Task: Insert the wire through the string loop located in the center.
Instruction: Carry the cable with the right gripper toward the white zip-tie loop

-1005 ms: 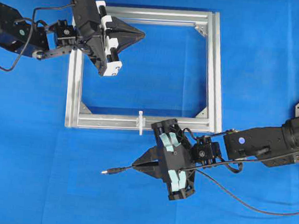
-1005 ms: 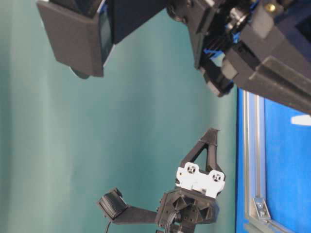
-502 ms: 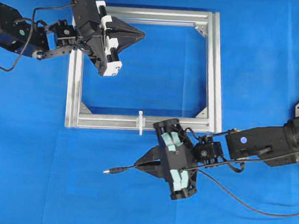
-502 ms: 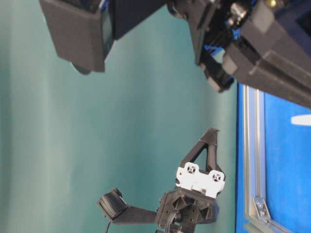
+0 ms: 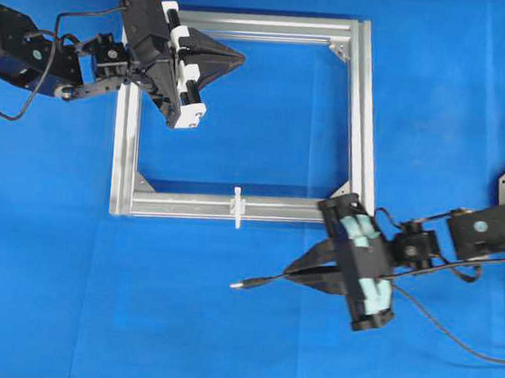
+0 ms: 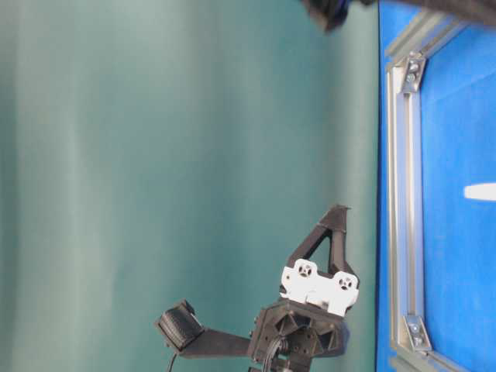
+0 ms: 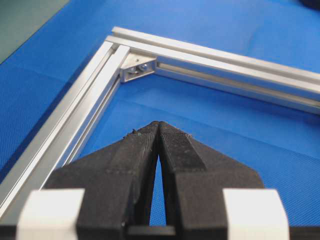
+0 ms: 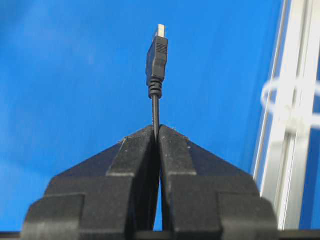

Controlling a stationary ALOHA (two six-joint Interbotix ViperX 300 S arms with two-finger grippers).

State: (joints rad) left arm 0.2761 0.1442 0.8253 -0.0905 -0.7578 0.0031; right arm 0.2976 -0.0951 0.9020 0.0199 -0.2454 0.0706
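right claw (image 5: pixel 294 273) pinches the wire (image 5: pixel 257 283), beside the frame (image 5: pixel 362 119)

Overhead view looks straight down from well above — takes in the whole aluminium frame (image 5: pixel 356 118), both arms, blue mat. Table-level view sits low at the table edge, rotated sideways, facing a green backdrop; shares one frame rail (image 6: pixel 401 217) with overhead. Wrist cams look close along their own fingers — left over a frame corner (image 7: pixel 135 67), right alongside a rail (image 8: pixel 292 125).
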